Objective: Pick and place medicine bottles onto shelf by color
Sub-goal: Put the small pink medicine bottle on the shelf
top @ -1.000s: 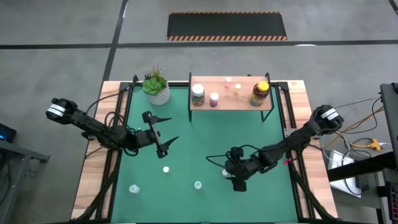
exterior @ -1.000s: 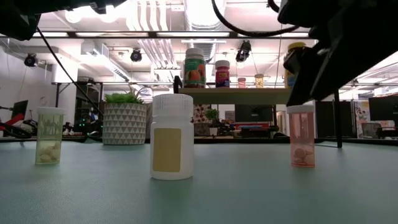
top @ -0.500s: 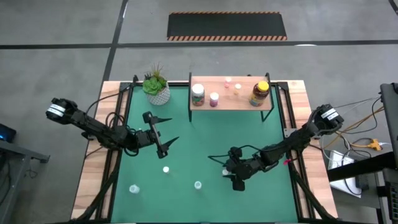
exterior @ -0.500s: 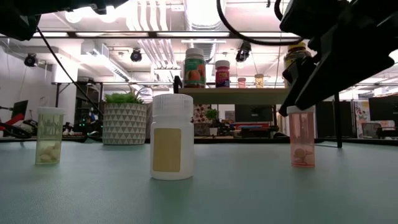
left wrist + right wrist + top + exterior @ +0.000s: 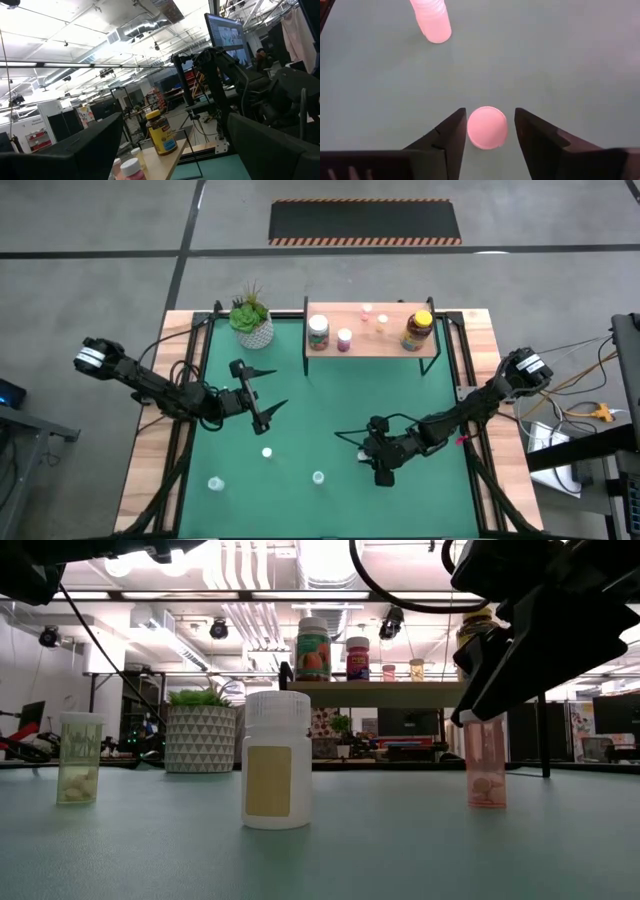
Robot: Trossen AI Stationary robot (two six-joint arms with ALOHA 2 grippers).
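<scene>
A pink bottle [image 5: 487, 772] with a white cap [image 5: 487, 127] stands upright on the green mat. My right gripper [image 5: 490, 119] is open, pointing down over it, one finger on each side of the cap. It also shows in the high view [image 5: 366, 457]. My left gripper [image 5: 278, 387] is open and empty above the mat's left half. The shelf [image 5: 385, 344] stands at the far edge. It carries a green-labelled bottle [image 5: 318, 332], a pink one [image 5: 345, 338], two tiny ones and the amber yellow-lidded jar [image 5: 418, 330].
A white bottle [image 5: 277, 772] and a yellowish bottle [image 5: 80, 758] stand on the near mat, with loose bottles in the high view [image 5: 267, 452], [image 5: 318, 477], [image 5: 215, 483]. Another pale bottle [image 5: 432, 22] stands close to my right gripper. A potted plant [image 5: 251, 320] stands far left.
My right gripper has come down a little over the pink bottle, so its fingers now reach cap height. The bottle has stayed in place.
</scene>
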